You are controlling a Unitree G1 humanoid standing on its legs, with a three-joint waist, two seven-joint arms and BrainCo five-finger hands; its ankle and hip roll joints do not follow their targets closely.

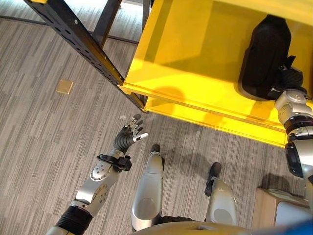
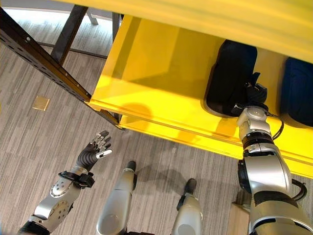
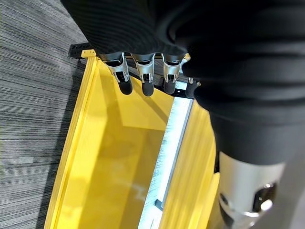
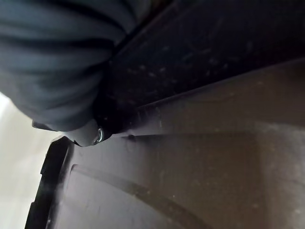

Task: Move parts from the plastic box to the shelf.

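Note:
A black moulded part lies on the yellow shelf, towards its right side. My right hand is up at the shelf and rests against the near end of this part. In the right wrist view the part's dark surface is pressed close to the hand's ribbed cover. My left hand hangs open over the floor, below the shelf's front left corner, holding nothing. Its straight fingers point towards the yellow shelf.
A dark blue part lies on the shelf just right of the black one. The shelf's black perforated beam runs diagonally at the upper left. A small tan square sits on the striped floor. A tan box corner shows at the lower right.

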